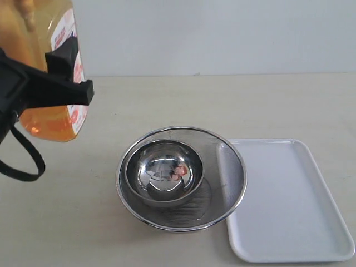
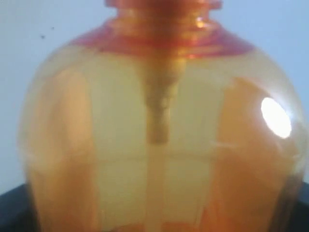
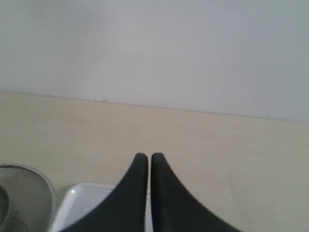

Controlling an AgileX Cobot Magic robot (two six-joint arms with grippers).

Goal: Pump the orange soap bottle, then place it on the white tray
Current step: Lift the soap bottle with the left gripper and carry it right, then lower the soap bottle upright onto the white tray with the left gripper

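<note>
The orange soap bottle [image 1: 47, 67] hangs in the air at the far left, well above the table, its pump head cut off by the frame's top edge. My left gripper [image 1: 58, 78] is shut on its body, one black finger crossing the white-red label. The bottle's translucent shoulder and inner tube [image 2: 157, 125] fill the left wrist view; the dark fingers show at the bottom corners there. The white tray [image 1: 289, 200] lies flat at the right, with nothing on it. My right gripper [image 3: 147, 157] is shut and holds nothing, above the tray's corner [image 3: 79, 198]; it does not appear in the exterior view.
A round steel mesh strainer [image 1: 225, 164] with a small steel bowl [image 1: 164, 172] inside stands mid-table, its rim touching the tray's left edge. The strainer's rim [image 3: 29, 188] also shows in the right wrist view. A pale wall runs behind the table.
</note>
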